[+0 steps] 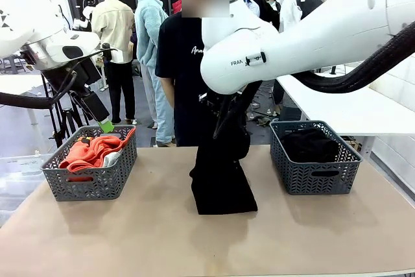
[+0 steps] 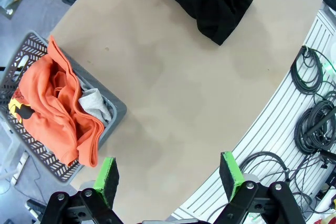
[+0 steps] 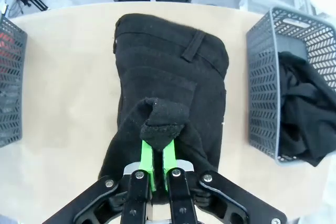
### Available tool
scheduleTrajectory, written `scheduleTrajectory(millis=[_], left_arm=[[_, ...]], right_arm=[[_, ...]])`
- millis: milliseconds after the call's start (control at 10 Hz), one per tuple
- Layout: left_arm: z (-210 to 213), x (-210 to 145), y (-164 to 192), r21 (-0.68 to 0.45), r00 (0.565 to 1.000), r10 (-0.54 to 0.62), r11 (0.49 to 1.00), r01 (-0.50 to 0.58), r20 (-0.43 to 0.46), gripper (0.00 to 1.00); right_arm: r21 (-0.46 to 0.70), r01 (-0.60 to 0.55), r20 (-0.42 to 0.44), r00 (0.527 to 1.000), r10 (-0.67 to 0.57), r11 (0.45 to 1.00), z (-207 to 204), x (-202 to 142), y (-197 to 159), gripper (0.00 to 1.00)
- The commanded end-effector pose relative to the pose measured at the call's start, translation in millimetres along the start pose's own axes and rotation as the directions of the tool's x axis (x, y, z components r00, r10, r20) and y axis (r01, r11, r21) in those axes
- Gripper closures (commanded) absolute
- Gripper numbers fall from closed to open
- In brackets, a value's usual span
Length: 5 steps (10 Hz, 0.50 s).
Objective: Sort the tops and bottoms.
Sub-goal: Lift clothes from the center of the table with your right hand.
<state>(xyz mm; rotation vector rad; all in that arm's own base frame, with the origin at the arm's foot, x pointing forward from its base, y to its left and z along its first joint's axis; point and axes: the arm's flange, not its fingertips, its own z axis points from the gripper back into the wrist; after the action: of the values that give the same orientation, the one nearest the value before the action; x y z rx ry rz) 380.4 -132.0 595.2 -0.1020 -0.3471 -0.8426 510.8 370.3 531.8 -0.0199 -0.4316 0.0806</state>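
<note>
A pair of plain black bottoms (image 1: 220, 180) hangs at mid-table, its lower end resting on the tabletop. My right gripper (image 3: 157, 149) is shut on a bunched fold of these bottoms (image 3: 168, 77), and it stands above the table's middle (image 1: 224, 120). More black bottoms (image 1: 313, 144) lie in the right basket (image 1: 314, 176). The orange-red top (image 1: 91, 150) and the light grey top (image 2: 97, 106) fill the left basket (image 1: 91, 186). My left gripper (image 1: 105, 123) hovers open over that basket's back rim; its green pads (image 2: 107, 174) stand wide apart with nothing between them.
A person in a black T-shirt with white script (image 1: 185, 63) stands at the far edge behind the hanging cloth. Bare tabletop (image 1: 162, 231) lies between and in front of the baskets. Cables (image 2: 315, 108) lie past the table's edge.
</note>
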Motion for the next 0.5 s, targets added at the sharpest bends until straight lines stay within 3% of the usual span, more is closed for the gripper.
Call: scheduleTrajectory(millis=[0, 200, 400], left_arm=[[0.6, -2.4, -1.2, -0.002, 1.000, -0.001, 1.000, 0.001, -0.001, 0.00], [0.6, -2.4, -1.2, -0.002, 1.000, -0.001, 1.000, 0.001, -0.001, 0.00], [0.6, -2.4, -1.2, -0.002, 1.000, -0.001, 1.000, 0.001, -0.001, 0.00]], right_arm=[[0.003, 0.006, 0.002, 1.000, -0.006, 1.000, -12.7, 1.7, 0.0, 1.00], [-0.002, 0.000, -0.011, 1.000, 0.000, 1.000, -8.7, -0.3, 0.2, 1.00], [-0.062, 0.075, 0.078, 0.994, -0.070, 0.995, 49.5, 10.0, -19.5, 1.00]])
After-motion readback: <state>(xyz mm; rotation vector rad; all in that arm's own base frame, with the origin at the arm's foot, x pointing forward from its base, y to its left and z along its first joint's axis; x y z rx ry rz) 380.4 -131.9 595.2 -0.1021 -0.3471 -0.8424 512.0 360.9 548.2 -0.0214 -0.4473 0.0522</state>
